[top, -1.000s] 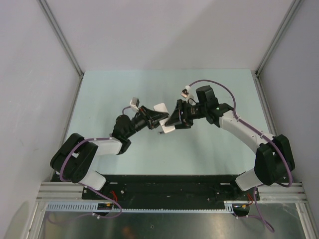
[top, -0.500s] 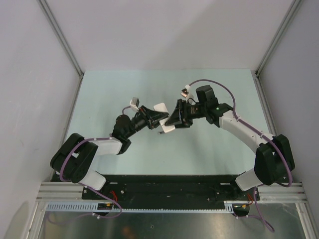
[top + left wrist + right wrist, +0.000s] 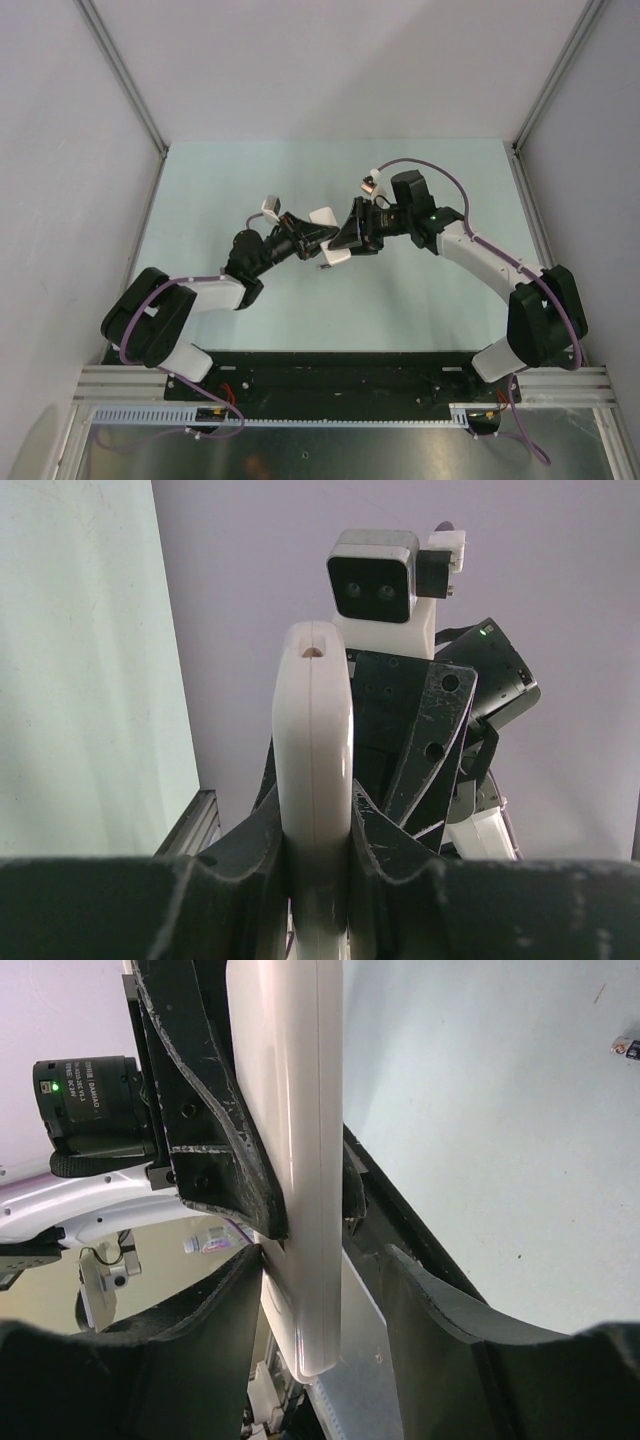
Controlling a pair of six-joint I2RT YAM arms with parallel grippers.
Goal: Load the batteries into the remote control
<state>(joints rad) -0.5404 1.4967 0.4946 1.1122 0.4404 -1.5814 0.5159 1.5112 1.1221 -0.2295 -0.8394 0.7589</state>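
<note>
- while hovering above the table [image 3: 430, 180] middle, the left gripper [image 3: 318, 828] is clamping the remote [image 3: 312, 740] edge-on.
- right gripper [image 3: 325, 1260] is straddling the remote; i cannot tell whether it is gripping.

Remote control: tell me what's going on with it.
The left gripper is shut on the remote, holding it edge-on above the table. The right gripper straddles the same remote, one finger on each side; whether it is clamping is unclear. No battery shows in either gripper.
</note>
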